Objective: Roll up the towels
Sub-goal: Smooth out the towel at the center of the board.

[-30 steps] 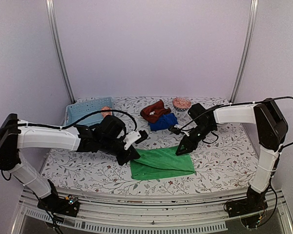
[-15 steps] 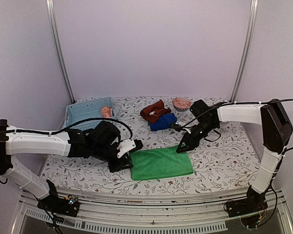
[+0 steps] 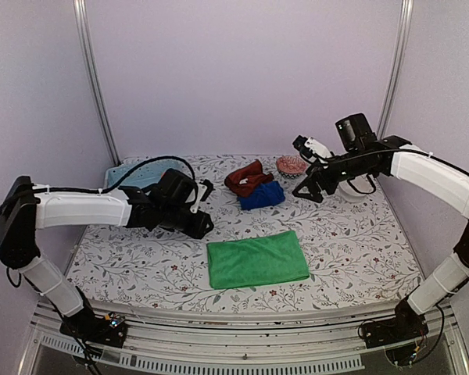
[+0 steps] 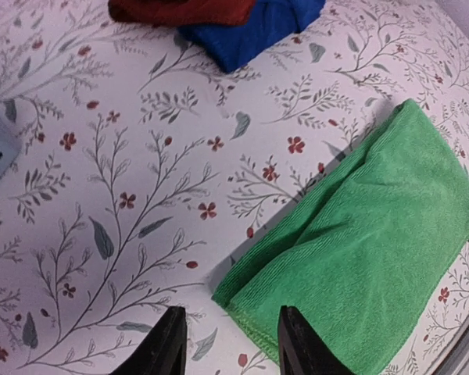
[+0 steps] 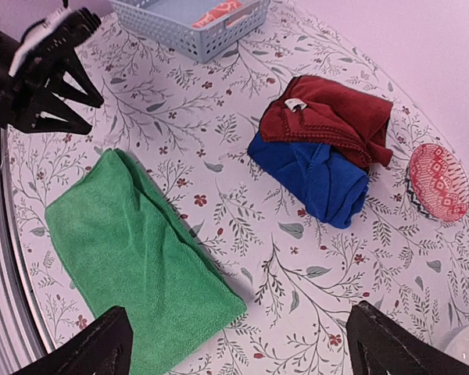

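Green towel point(image 3: 258, 262) flat, left pincer point(image 4: 230, 344) and right pincer point(image 5: 242, 344) open

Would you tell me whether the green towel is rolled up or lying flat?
Lying flat, folded over, not rolled: the green towel shows stacked layers along its edge.

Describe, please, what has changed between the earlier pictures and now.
Both tools let go of the green towel and opened. The left tool drew back to the left, toward the basket; the right tool lifted away to the far right, near the patterned bowl. The green towel stays folded in place; the rust-brown towel and blue towel are unmoved.
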Motion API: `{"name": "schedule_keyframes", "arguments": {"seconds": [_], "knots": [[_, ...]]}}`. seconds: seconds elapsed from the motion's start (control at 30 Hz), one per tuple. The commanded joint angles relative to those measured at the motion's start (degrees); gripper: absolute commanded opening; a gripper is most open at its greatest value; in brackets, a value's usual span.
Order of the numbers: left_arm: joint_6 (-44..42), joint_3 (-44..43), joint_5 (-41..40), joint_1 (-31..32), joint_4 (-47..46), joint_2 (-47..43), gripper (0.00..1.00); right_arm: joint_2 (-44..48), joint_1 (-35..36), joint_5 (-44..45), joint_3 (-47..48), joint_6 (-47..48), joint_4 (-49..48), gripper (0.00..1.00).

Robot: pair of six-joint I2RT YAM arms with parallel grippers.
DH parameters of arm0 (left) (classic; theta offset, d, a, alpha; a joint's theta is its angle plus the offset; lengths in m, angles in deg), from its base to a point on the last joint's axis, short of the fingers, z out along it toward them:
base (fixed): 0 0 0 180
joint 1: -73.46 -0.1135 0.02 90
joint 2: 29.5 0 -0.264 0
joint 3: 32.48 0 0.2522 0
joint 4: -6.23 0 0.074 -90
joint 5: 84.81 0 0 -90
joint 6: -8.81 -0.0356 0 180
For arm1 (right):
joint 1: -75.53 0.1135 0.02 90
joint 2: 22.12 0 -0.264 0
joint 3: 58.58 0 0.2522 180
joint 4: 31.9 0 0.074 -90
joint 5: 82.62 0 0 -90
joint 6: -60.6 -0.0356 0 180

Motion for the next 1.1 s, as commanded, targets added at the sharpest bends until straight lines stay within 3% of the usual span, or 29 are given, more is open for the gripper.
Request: {"name": "schedule_keyframes", "arguments": {"seconds": [0.0, 0.17, 0.33, 0.53, 0.67, 0.87, 1.07], "knots": [[10.44, 7.08, 10.26, -5.44, -6.59, -0.64, 0.43, -4.58, -2.03, -8.63, 0.16, 1.32, 2.76, 1.00], [10.62, 10.32, 21.20, -7.59, -12.78, 2.05, 0.43, -8.83, -2.01, -18.77, -6.71, 6.53, 0.42, 0.78], [10.21, 9.61, 21.18, -7.84, -12.89, 4.77, 0.43, -12.52, -2.00, -20.10, -9.74, 6.44, -2.15, 0.68], [8.85, 7.12, 20.52, -7.87, -11.81, 8.57, 0.40, -14.94, -1.98, -21.53, -9.47, 7.19, -1.18, 0.65], [8.19, 6.26, 20.09, -7.87, -11.67, 9.16, 0.28, -16.23, -1.89, -21.45, -9.17, 7.35, -1.05, 0.64], [7.00, 5.96, 19.61, -7.87, -11.67, 6.46, 0.02, -19.64, -1.93, -18.97, -8.14, 5.96, -1.23, 0.57], [6.16, 5.21, 18.41, -8.14, -10.82, 4.84, 0.00, -22.19, -1.92, -12.05, -5.90, 1.03, -4.60, 0.49]]}}
